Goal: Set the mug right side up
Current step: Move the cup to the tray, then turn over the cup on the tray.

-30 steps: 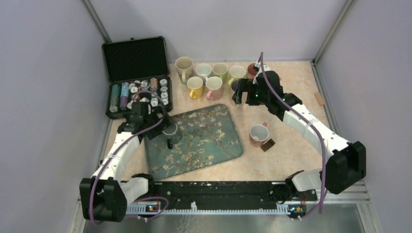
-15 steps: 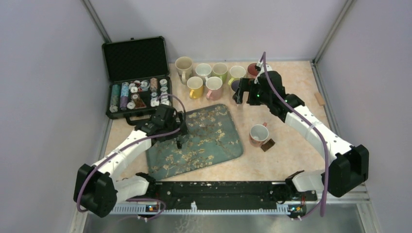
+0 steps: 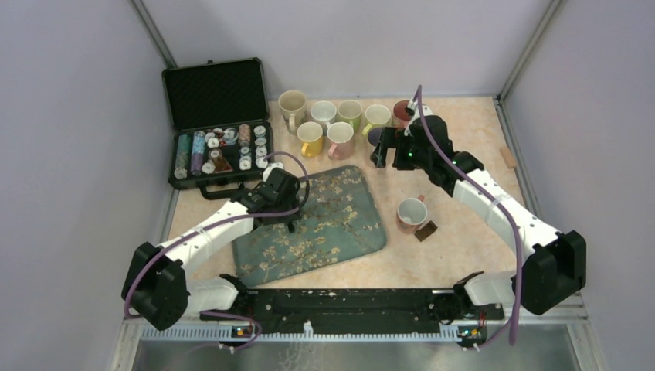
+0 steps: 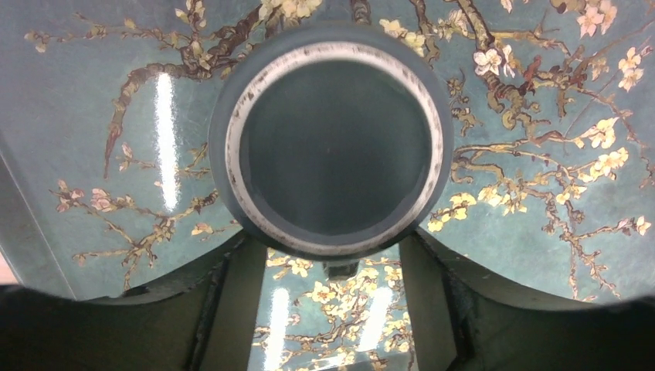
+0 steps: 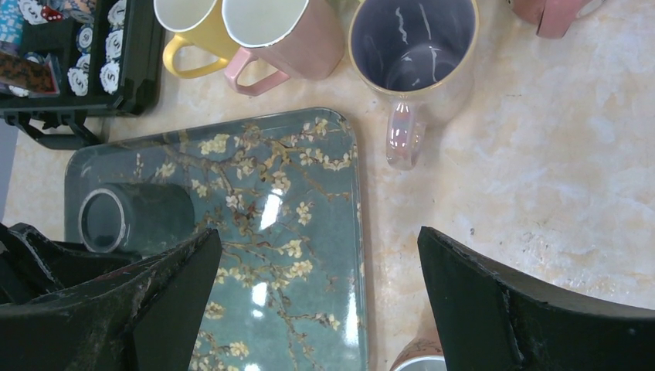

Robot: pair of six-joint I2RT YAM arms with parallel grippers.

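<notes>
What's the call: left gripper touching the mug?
Cannot tell. Left wrist view: mug's edge overlaps both fingers, with no plain gap or contact.

Robot lab test cell: plain grey walls point(image 3: 69, 116), metal rail point(image 3: 347, 334), staged tabletop point(image 3: 463, 154).

One dark grey mug point(image 4: 332, 147) and at least nine pale or coloured mugs point(image 3: 310, 137). One floral tray point(image 3: 340, 232). One open poker chip case point(image 3: 216, 93). Two small blocks point(image 3: 507, 158).

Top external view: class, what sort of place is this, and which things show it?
Probably a robot test cell, not a kitchen: two arms bolted to a rail at the table edge, plain walls boxing it in, and staged props, a cluster of mugs beside a poker chip case.
</notes>
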